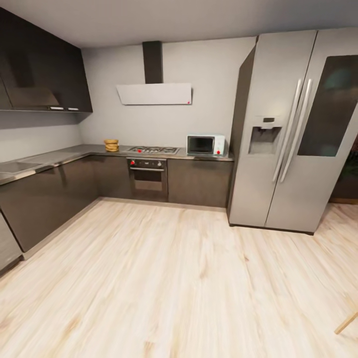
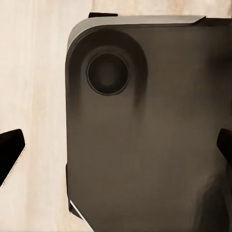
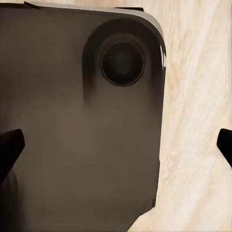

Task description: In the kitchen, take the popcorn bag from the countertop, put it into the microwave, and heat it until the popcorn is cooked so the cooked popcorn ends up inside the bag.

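One popcorn bag [image 1: 111,145] stands on the counter [image 1: 59,155] along the far wall, just left of the gas hob [image 1: 153,149], and one small mint-blue microwave [image 1: 205,145] sits on the same counter past the hob, close beside the steel fridge [image 1: 293,134]. Its door looks shut. Below the hob there is one black oven [image 1: 147,177], and above it one white hood [image 1: 154,93]. Both things are well across the pale wood floor [image 1: 169,278] from the robot, so nothing is in reach yet. The left jaws [image 2: 116,150] and the right jaws [image 3: 116,147] each show two dark tips spread wide with nothing between them, hanging over the robot's own dark base. I'd say the risks lie in the approach: rolling up too near the cabinets could leave the arms cramped, the light sack might crumple or tip if squeezed hard or knocked, and reaching for the microwave door so near the fridge could bump an elbow. Mistaking the oven for the microwave would waste the trip.
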Tool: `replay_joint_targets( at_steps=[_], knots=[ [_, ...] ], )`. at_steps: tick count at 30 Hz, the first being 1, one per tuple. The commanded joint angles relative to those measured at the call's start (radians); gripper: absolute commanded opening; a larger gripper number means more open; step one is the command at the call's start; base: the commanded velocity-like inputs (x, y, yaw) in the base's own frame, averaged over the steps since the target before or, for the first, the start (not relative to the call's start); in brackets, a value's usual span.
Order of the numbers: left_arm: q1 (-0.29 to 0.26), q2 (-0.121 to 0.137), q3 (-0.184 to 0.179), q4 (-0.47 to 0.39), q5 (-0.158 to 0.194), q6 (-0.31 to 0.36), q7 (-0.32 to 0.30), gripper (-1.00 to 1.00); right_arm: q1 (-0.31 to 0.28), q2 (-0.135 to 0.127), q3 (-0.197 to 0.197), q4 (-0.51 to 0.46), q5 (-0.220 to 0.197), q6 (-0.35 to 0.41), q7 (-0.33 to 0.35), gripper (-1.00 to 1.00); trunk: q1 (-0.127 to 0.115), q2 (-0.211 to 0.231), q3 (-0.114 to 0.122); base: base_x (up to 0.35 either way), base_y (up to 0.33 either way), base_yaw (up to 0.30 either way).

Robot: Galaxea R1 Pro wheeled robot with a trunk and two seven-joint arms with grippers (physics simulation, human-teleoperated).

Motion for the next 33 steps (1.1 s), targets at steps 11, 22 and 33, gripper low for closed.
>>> replay_joint_targets(
  at_steps=[11, 22, 33],
  knots=[
    [0.000, 0.001, 0.000, 0.000, 0.006, -0.002, -0.001, 1.00, 0.000, -0.001, 0.005, 0.000, 0.005, -0.002, 0.000, 1.00, 0.001, 0.000, -0.001, 0.324, 0.000, -0.002],
    [0.000, 0.001, 0.000, -0.002, 0.007, -0.005, 0.000, 1.00, 0.001, -0.001, 0.004, 0.000, 0.008, -0.005, 0.000, 1.00, 0.001, 0.000, -0.001, 0.324, 0.000, -0.005],
    [0.000, 0.001, 0.001, -0.001, 0.007, -0.005, -0.001, 1.00, 0.000, -0.001, 0.002, 0.000, 0.006, -0.005, 0.000, 1.00, 0.001, 0.000, -0.001, 0.324, 0.000, -0.193]
  ],
)
